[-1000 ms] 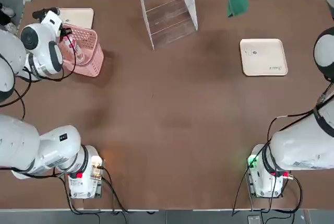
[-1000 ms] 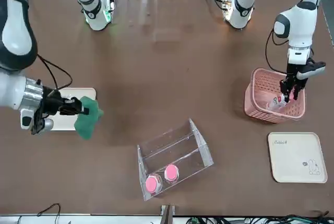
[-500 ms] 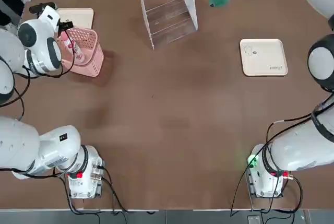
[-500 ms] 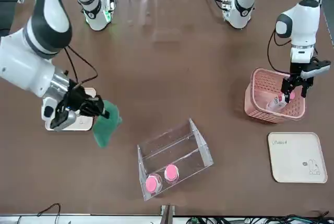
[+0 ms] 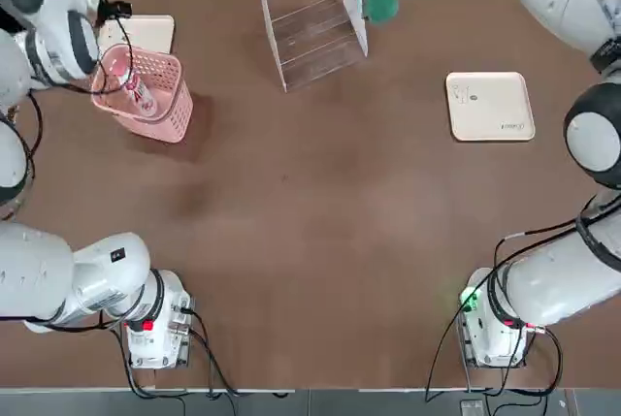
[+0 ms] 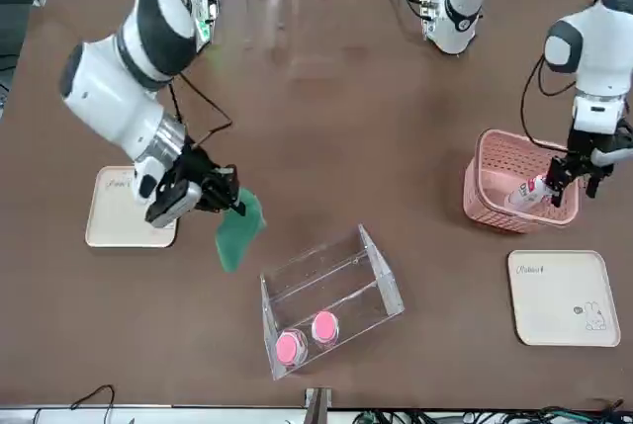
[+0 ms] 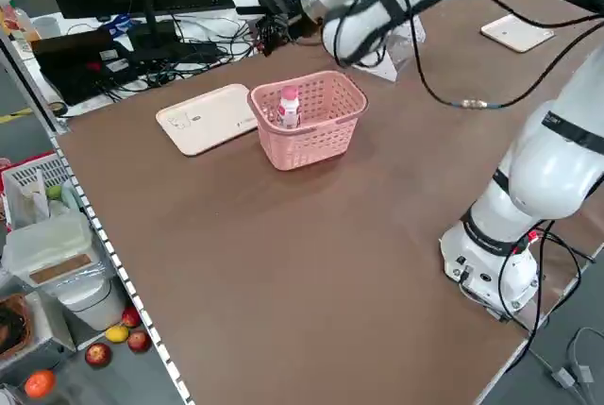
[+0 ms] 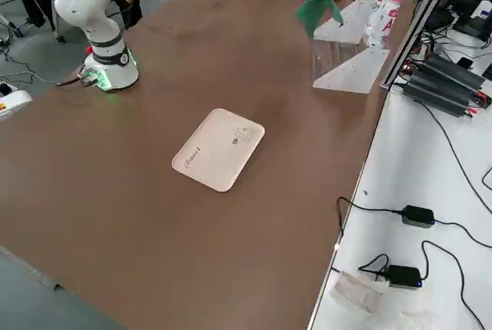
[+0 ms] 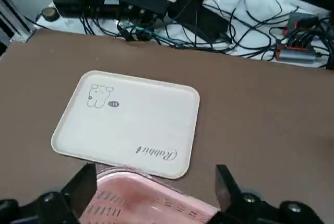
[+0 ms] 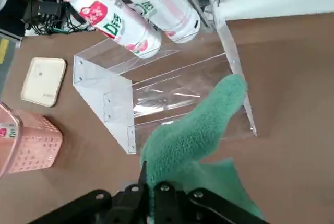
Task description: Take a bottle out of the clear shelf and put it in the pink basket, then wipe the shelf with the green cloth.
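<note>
- In the front view, the small white bottle (image 6: 529, 193) now lies at a slant in the pink basket (image 6: 481, 187), right of centre in the frame; the left gripper (image 6: 584, 185) has just let it go and shifted towards the frame's right edge.
- The left jaws stand wide apart with nothing between them, as the left wrist view shows, so the first half of the job looks done.
- The right gripper (image 6: 239, 205), left of centre in the front view, is closed on the green cloth (image 6: 238, 234), which hangs loosely below its tips.
- Over the last second that arm has carried the cloth from the left of the front view towards the clear shelf (image 6: 384, 276), low and near the middle. Cloth and shelf are near each other; I cannot see any contact.
- Two more bottles (image 10: 151, 6) stand on the shelf, at the top of the right wrist view, so the wipe probably has to go over the bare tiers and avoid knocking them.
- Wiping seems to be the step coming up: the cloth likely needs lowering onto a tier, gently, since the light shelf could slide.
</note>
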`<state>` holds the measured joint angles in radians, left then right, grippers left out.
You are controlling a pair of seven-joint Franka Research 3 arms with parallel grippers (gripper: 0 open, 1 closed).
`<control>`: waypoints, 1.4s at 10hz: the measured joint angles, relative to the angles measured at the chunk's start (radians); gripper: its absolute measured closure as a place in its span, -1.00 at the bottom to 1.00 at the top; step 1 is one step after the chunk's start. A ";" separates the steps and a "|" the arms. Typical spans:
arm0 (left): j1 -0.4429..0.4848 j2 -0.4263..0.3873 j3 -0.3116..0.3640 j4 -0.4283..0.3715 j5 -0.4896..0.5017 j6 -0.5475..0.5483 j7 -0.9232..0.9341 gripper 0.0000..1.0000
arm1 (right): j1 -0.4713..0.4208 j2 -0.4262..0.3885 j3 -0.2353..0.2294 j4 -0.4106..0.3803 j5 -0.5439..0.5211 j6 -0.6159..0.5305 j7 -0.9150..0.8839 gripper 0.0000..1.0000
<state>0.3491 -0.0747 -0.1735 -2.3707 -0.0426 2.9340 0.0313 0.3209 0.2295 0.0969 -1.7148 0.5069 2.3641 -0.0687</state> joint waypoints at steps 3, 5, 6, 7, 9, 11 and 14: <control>-0.003 0.000 -0.024 0.257 0.001 -0.473 0.001 -1.00 | 0.046 -0.002 -0.027 -0.008 -0.098 0.059 0.027 0.92; -0.027 0.016 -0.040 0.451 0.001 -0.802 0.000 -1.00 | 0.101 0.003 -0.032 -0.016 -0.099 0.179 0.095 0.92; -0.052 0.034 -0.042 0.530 0.001 -0.924 -0.002 -1.00 | 0.124 0.017 -0.033 -0.019 -0.099 0.241 0.118 0.92; -0.084 0.057 -0.043 0.597 0.001 -1.028 -0.004 -1.00 | 0.147 0.042 -0.033 -0.020 -0.099 0.304 0.132 0.92; -0.167 0.106 -0.041 0.713 0.056 -1.217 -0.010 -1.00 | 0.191 0.105 -0.034 -0.018 -0.099 0.395 0.146 0.92; -0.279 0.144 -0.006 0.811 0.122 -1.361 -0.019 -1.00 | 0.236 0.166 -0.034 -0.002 -0.099 0.467 0.176 0.92; -0.407 0.163 0.129 0.895 0.113 -1.449 -0.100 -1.00 | 0.286 0.253 -0.036 0.039 -0.099 0.551 0.215 0.92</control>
<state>-0.0583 0.0879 -0.0447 -1.4758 0.0702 1.4852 -0.0691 0.6067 0.4829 0.0610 -1.6763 0.4078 2.9148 0.1467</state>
